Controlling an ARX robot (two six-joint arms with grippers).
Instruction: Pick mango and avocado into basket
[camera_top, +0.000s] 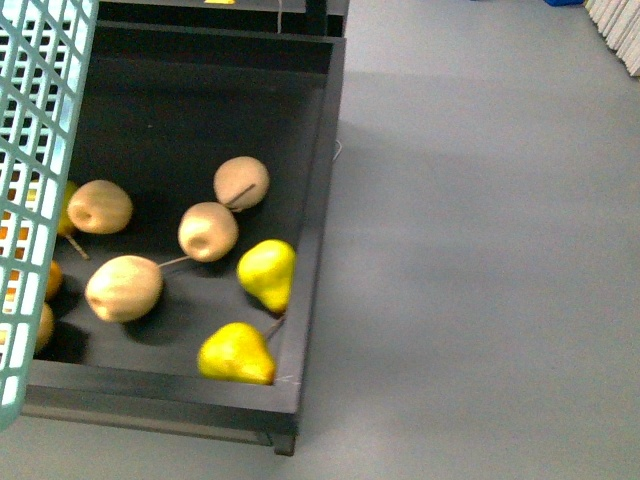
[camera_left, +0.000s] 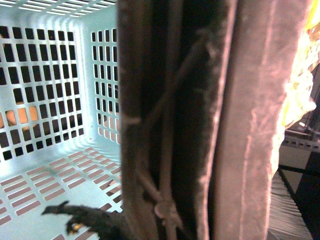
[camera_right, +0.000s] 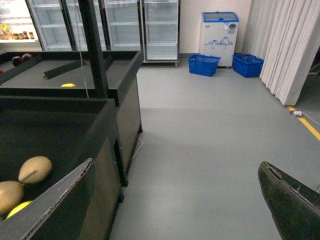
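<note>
The light teal basket (camera_top: 30, 150) hangs at the far left of the front view, over the black bin. In the left wrist view its lattice wall (camera_left: 50, 100) and slotted floor fill the left half. Its brown ribbed handles (camera_left: 250, 125) stand right before the lens, with my left gripper (camera_left: 170, 215) shut on them. My right gripper (camera_right: 175, 200) is open over bare grey floor, and its two dark fingertips (camera_right: 290, 205) are far apart with nothing between them. The mango and the avocado are out of view. Neither arm shows in the front view.
A black display bin (camera_top: 310, 200) holds several tan and yellow stemmed pears (camera_top: 265, 272); its right wall borders the open grey floor (camera_top: 480, 250). Further black bins (camera_right: 120, 75), glass fridges, a white freezer (camera_right: 219, 37), two blue baskets (camera_right: 204, 65) and a curtain stand beyond.
</note>
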